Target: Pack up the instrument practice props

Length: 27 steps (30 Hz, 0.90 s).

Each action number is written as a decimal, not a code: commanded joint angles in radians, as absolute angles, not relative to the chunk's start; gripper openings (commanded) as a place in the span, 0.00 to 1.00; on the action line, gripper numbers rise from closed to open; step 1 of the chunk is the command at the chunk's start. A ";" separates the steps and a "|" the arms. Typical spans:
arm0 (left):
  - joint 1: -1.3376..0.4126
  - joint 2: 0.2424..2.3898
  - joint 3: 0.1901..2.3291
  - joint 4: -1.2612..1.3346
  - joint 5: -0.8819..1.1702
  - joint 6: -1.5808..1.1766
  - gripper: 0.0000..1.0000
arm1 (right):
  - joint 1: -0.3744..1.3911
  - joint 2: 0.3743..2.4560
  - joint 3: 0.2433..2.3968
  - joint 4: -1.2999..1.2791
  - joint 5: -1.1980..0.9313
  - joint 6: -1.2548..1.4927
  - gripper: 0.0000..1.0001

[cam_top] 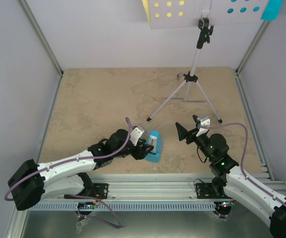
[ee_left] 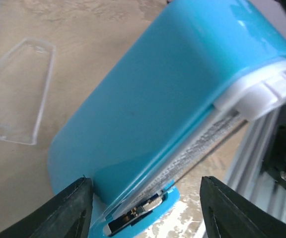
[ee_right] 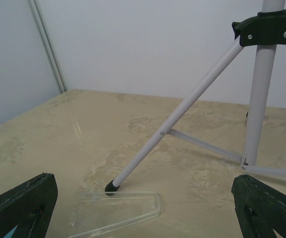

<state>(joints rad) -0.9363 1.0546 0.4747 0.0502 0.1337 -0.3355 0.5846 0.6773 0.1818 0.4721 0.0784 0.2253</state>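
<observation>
The blue metronome (cam_top: 154, 147) stands upright near the table's front edge. My left gripper (cam_top: 146, 149) stands open around its base. In the left wrist view the metronome (ee_left: 148, 99) fills the frame; the left finger (ee_left: 71, 210) touches its base and the right finger (ee_left: 227, 208) stands apart from it. The lilac music stand (cam_top: 194, 59) is upright at the back. On its holed desk (cam_top: 202, 12) a yellow sheet (cam_top: 146, 10) shows at the left and a cyan sheet (cam_top: 272, 9) at the right. My right gripper (cam_top: 184, 131) is open and empty, facing the stand's legs (ee_right: 182, 111).
A clear plastic cover (ee_right: 115, 210) lies flat on the table by the black foot (ee_right: 111, 187) of the stand's near left leg; it also shows in the left wrist view (ee_left: 14, 94). Grey walls enclose the table, and a metal rail (cam_top: 173, 181) runs along its front edge.
</observation>
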 commanded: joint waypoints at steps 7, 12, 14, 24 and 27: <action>-1.054 1.145 0.495 0.194 0.230 -0.409 0.70 | 0.578 0.677 0.209 0.398 0.149 0.250 0.98; -1.097 1.159 0.507 0.239 0.243 -0.436 0.80 | 0.578 0.691 0.215 0.388 0.161 0.260 0.98; -1.097 1.113 0.511 0.223 0.211 -0.455 0.88 | 0.578 0.699 0.216 0.388 0.162 0.265 0.98; -0.919 0.848 0.596 -0.153 -0.019 -0.526 0.99 | 0.578 0.734 0.238 0.367 0.169 0.288 0.98; -0.835 0.920 0.598 -0.195 -0.127 -0.498 0.98 | 0.578 0.724 0.236 0.364 0.174 0.290 0.98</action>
<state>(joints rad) -0.9230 0.8413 0.5999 -0.0372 0.0162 -0.4995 0.5846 0.7361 0.2108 0.3691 0.1505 0.2749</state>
